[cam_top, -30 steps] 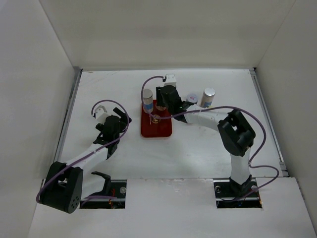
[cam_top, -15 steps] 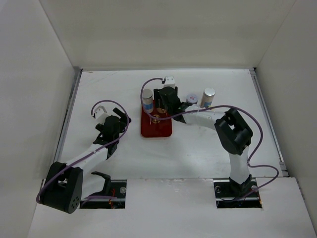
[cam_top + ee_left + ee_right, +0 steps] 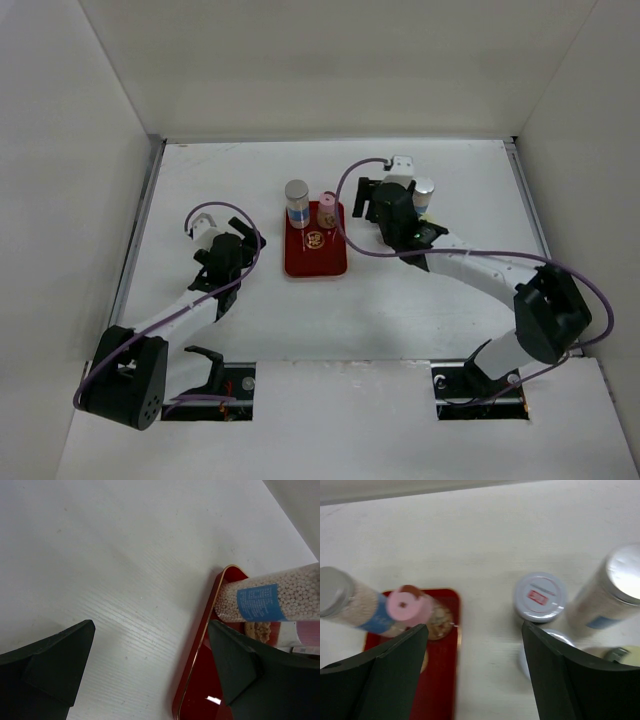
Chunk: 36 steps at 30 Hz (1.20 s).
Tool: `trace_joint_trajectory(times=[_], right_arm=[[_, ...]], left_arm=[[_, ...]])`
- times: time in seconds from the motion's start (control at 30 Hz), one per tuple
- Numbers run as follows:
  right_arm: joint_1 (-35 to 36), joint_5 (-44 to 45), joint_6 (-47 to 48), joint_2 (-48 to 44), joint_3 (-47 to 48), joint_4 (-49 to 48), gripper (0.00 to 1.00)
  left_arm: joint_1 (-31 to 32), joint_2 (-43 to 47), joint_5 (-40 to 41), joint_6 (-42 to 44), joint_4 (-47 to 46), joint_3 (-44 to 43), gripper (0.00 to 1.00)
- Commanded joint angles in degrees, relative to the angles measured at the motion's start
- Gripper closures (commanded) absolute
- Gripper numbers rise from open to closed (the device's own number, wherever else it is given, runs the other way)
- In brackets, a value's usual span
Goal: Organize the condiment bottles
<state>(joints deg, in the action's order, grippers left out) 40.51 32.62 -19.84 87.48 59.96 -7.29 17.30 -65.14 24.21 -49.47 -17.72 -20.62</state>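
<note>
A red tray (image 3: 316,255) lies mid-table. Two condiment bottles stand on its far end: a tall silver-capped one (image 3: 297,201) with a blue label and a short pink-lidded one (image 3: 327,209). My right gripper (image 3: 372,205) hovers open and empty just right of the tray. In the right wrist view the pink lid (image 3: 409,605) is at the left. A white lid with a red label (image 3: 540,597), another whitish lid (image 3: 557,639), a yellowish lid (image 3: 626,655) and a tall silver-capped bottle (image 3: 620,580) are at the right. My left gripper (image 3: 235,250) rests open left of the tray.
The tray's gold rim (image 3: 200,650) runs just inside my left gripper's right finger, with the tall bottle (image 3: 270,600) beyond. White walls enclose the table on three sides. The second tall bottle (image 3: 424,192) is partly hidden behind my right wrist.
My right gripper has opened, left the pink-lidded bottle standing on the tray, and swung right toward the bottles off the tray. The left arm has not moved.
</note>
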Motion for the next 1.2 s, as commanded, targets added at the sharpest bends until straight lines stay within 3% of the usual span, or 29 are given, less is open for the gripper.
trace_joint_trajectory(times=[0.0,0.23,0.47,0.6,0.7,0.77,0.93,1.17], right_arm=[[-3.3,4.7,-3.9,-1.7,-4.3,3.5,0.16],[-6.1,2.5,-5.1,-1.0,-6.0,5.4,0.09],[-7.2,-1.4,-4.8,4.0,-4.2,5.6,0.1],[-7.2,-1.5,-4.5,6.8,-2.2,5.8,0.16],[-7.2,-0.1,-4.4,6.7,-2.4,5.0,0.34],[-6.9,2.2,-4.1,5.5,-2.6,4.6,0.4],[-3.7,8.5,0.5,0.8,-4.0,1.8,0.47],[4.2,3.4,0.2,-0.3,-0.5,-1.5,0.46]], left_arm=[[0.4,-0.2,-0.6,-0.7,-2.9,-0.1,0.0],[0.4,-0.1,-0.5,-0.7,-3.3,0.1,0.0],[0.3,0.3,-0.5,-0.7,-3.3,0.2,0.0],[-0.1,-0.2,-1.2,-0.7,-2.9,0.1,0.0],[0.0,0.3,-0.7,-0.7,-3.3,0.3,0.0],[-0.2,-0.3,-1.0,-0.7,-3.3,0.1,0.0],[0.0,-0.1,-0.7,-0.7,-3.5,0.2,0.0],[0.0,0.2,-0.7,-0.7,-3.6,0.3,0.0]])
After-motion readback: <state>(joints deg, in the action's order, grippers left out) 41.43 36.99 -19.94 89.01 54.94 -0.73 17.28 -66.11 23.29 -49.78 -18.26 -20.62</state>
